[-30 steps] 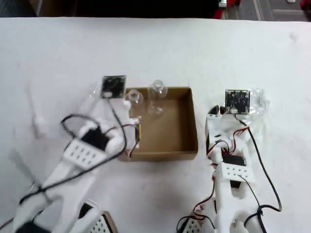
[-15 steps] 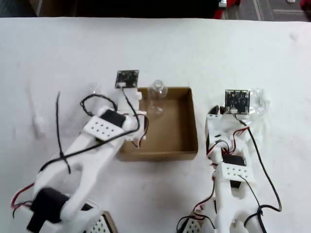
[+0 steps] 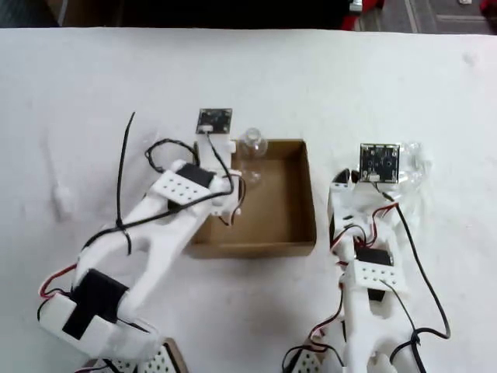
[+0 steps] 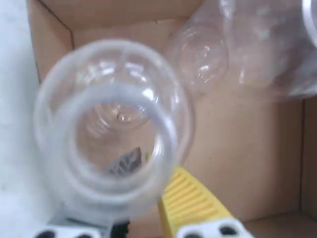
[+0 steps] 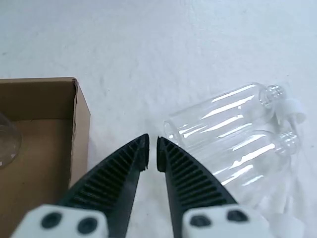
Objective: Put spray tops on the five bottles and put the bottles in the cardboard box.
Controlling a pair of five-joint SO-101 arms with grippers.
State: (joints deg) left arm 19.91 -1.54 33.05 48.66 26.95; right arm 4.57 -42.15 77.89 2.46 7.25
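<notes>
My left gripper holds nothing and is close to a clear, topless bottle that stands upright in the back left corner of the cardboard box. A second clear bottle stands inside the box at its back wall, just beside the first one. Right of the box, my right gripper hangs over the table with its black fingers together and nothing between them. Just past it, two clear bottles lie side by side on the cloth, with a white spray top at their necks.
The box floor is bare toward the front and right. The box's right wall stands close to my right gripper. A white spray top lies on the white cloth far to the left.
The left arm has swung to the right, from beside the box's left wall to over the back left corner. The right arm has stayed still.
</notes>
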